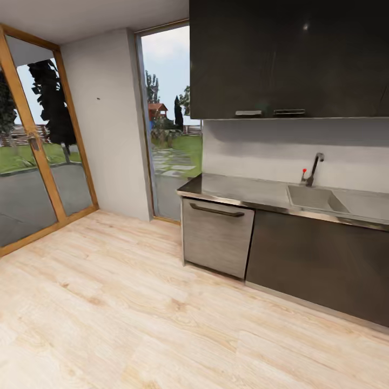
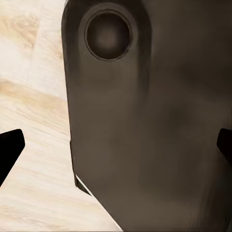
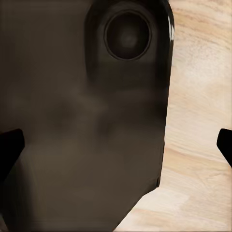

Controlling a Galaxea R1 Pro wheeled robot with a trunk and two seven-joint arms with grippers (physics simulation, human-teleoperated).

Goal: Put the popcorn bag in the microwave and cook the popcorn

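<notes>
I face a corner of the kitchen. The steel-grey countertop [image 1: 237, 189] runs along the right wall above dark cabinet fronts [image 1: 319, 259], and its visible stretch is bare. The popcorn bag and the microwave are out of view. My left gripper [image 2: 116, 145] is open, with its black fingertips [image 2: 9, 150] far apart at the picture's edges. It hangs over a dark rounded part of my own body [image 2: 145, 121] and the plank floor. My right gripper [image 3: 116, 145] is open in the same way, fingertips [image 3: 9, 145] wide apart above a dark body part [image 3: 87, 121].
A sink [image 1: 313, 199] with a tap [image 1: 313, 168] is set into the worktop. A brushed steel appliance front [image 1: 217, 237] with a bar handle ends the cabinet run. Dark wall cabinets [image 1: 286, 59] hang above. Wood-framed glass doors [image 1: 38, 162] and a tall window [image 1: 170, 124] stand at left, beyond the pale wood floor [image 1: 135, 313].
</notes>
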